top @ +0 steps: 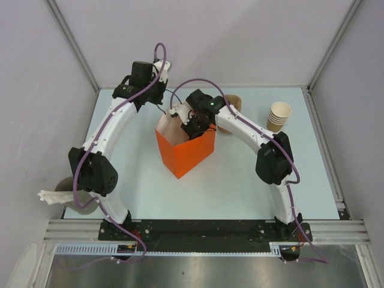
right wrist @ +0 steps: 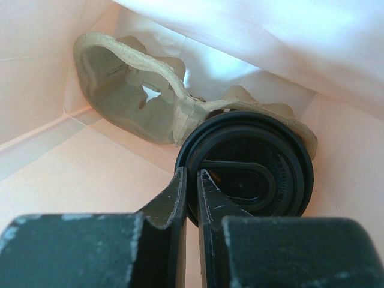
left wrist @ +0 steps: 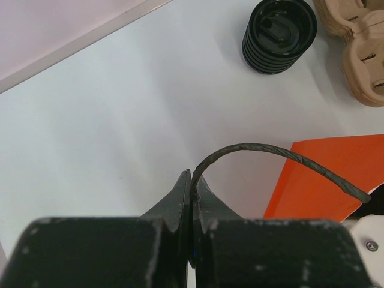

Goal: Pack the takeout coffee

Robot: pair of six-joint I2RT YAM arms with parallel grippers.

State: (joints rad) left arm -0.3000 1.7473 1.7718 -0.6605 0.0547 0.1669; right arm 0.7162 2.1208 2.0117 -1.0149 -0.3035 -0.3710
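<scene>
The left gripper [left wrist: 191, 180] has its dark jaws pressed together on the end of a twisted dark cord handle [left wrist: 264, 148]. The handle arches up and to the right, ending over the orange bag [left wrist: 324, 180] at the right edge. On the white counter [left wrist: 108, 138] beyond, a stack of black lids [left wrist: 279, 30] stands just beside a moulded cardboard carrier [left wrist: 360, 42] in the far right corner.
</scene>
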